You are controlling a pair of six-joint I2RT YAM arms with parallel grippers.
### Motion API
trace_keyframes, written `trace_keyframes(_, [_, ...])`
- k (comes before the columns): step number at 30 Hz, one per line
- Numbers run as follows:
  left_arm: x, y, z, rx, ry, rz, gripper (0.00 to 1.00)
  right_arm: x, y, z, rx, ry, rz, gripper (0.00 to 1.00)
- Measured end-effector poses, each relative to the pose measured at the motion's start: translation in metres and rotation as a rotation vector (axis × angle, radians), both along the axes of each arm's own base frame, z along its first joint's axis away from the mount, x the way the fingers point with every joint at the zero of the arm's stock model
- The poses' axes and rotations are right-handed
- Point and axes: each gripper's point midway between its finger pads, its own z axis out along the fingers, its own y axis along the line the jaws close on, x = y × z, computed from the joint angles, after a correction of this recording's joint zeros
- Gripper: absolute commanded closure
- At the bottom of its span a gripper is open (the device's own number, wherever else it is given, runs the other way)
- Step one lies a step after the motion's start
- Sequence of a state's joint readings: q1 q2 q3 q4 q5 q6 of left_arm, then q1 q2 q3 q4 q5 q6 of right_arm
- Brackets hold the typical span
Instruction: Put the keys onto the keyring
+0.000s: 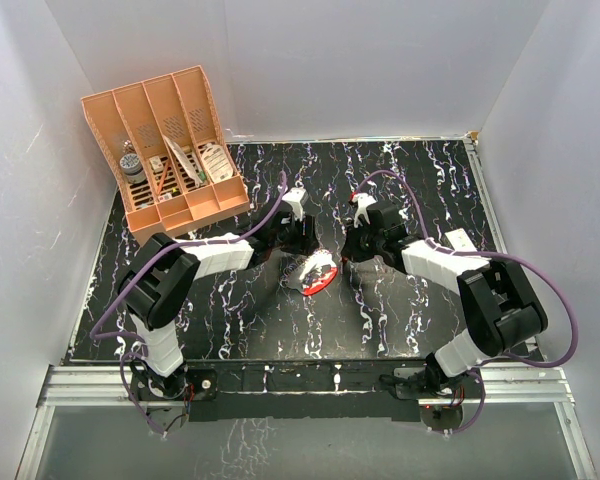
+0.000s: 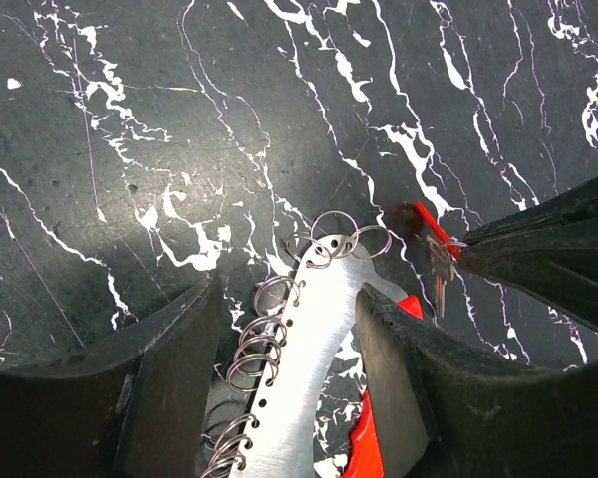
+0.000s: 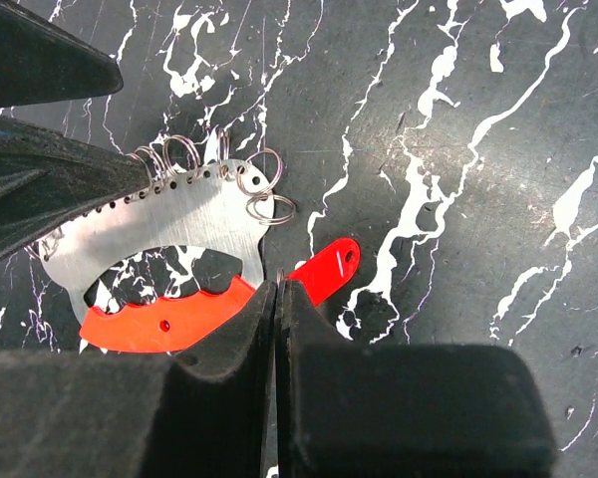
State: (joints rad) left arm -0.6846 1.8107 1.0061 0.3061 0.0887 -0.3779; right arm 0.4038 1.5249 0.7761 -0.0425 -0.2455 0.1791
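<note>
The keyring (image 1: 315, 272) lies flat on the bench (image 1: 410, 175), near the middle, between the two arms. It is a thin metal plate with a red rim on one side and a row of small wire rings (image 2: 262, 344) along the other edge. The left gripper (image 2: 284, 299) has its jaws apart, both above the plate. There is nothing between them. The right gripper (image 3: 279, 291) has its jaws together, clamped on the key (image 3: 324, 271). The red head of the key sticks out at the tip, just beside the end rings.

I judge that the key is very light, stiff and smooth, so it can turn or slip in such a small pinch. The hole in its red head should be kept free of the jaws. The plate looks rigid, but it probably slides easily on the bench, so it is better to hold it by the long edges. The wire rings look springy and may bend, so it is better not to squeeze them.
</note>
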Motion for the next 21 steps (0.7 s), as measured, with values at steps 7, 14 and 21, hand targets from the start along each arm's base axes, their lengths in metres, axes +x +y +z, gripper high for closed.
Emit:
trace_keyframes(7, [-0.002, 0.001, -0.003, 0.001, 0.009, 0.005, 0.45, 0.000, -0.001, 0.000, -0.011, -0.009, 0.014, 1.00])
trace_keyframes(14, [-0.012, 0.002, -0.013, 0.011, 0.035, 0.002, 0.45, -0.001, 0.004, -0.008, -0.002, 0.019, 0.040, 1.00])
trace_keyframes(21, [-0.018, 0.006, -0.020, 0.023, 0.054, 0.002, 0.45, -0.002, 0.007, -0.011, 0.003, 0.032, 0.052, 1.00])
